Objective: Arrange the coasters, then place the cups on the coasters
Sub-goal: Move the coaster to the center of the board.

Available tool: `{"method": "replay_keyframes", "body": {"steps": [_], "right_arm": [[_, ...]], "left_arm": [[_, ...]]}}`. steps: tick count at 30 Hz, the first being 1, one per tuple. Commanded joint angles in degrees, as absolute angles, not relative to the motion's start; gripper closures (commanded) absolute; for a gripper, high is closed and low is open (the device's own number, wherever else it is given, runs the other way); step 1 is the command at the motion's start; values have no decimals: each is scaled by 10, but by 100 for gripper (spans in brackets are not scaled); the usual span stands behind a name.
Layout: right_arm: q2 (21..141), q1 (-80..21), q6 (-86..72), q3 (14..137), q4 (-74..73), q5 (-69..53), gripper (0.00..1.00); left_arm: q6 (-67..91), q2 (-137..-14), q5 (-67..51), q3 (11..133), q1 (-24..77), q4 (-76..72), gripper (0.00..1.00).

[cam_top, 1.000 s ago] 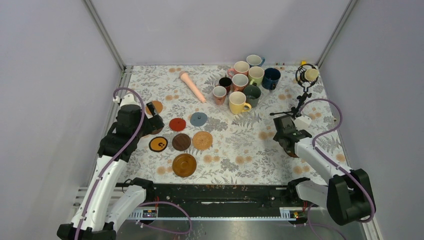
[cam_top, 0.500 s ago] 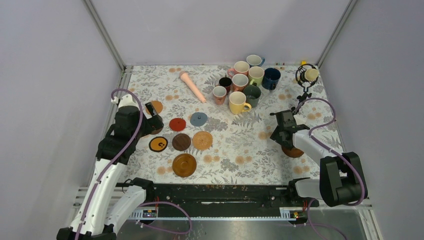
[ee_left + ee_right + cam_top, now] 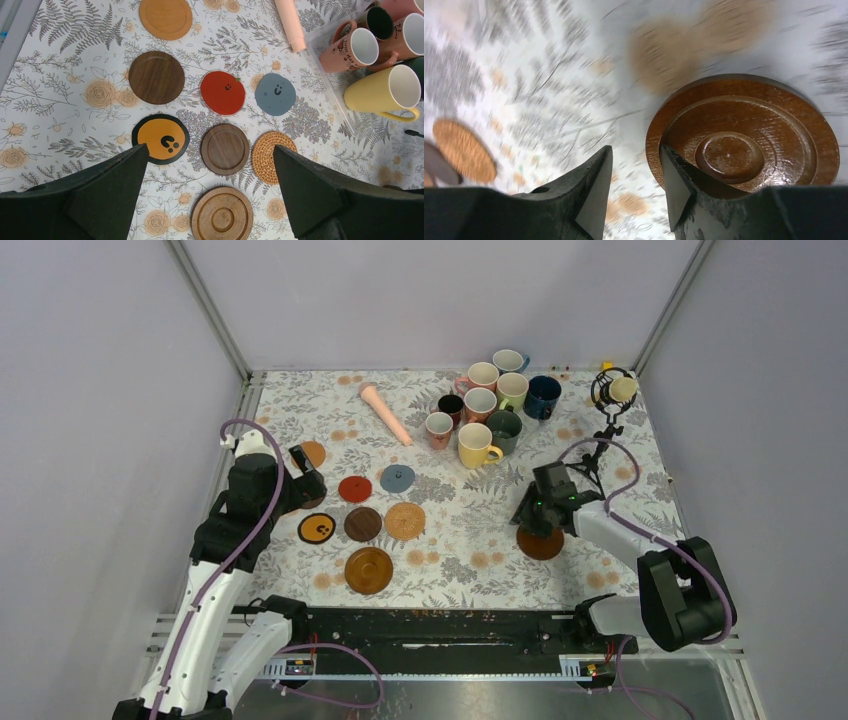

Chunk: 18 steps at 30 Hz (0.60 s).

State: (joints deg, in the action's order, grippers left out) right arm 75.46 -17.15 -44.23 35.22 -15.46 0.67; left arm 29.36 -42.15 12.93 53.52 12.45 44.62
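Movement on the right: the right pincer has swept the reddish-brown ringed wooden coaster a little way across the right side of the desk, toward the 8 other round coasters. Its jaws have narrowed; whether they clamp it I cannot tell. Meanwhile the left pincer gapes empty. Arranging looks nearly done.

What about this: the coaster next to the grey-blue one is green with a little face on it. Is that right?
Not quite. The coaster next to the grey-blue coaster is the red coaster, not a green one, with a little face on it. The left wrist view shows it.
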Motion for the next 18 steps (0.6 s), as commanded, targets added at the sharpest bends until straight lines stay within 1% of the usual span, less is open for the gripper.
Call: {"method": "replay_keyframes", "body": {"steps": [1,10,14,18], "right_arm": [[791,-263,-465,356,-161,-70,52],[832,-457,-552,338,-78,-94,52],[884,-521,-551,373,-43,-115,52],[943,-556,-528,419,-7,-139,52]], "left_arm": [[287,-412,140,546,127,433,1],[288,-407,148,546,127,434,1],[288,-408,149,547,126,435,1],[289,-406,156,547,127,436,1]]}}
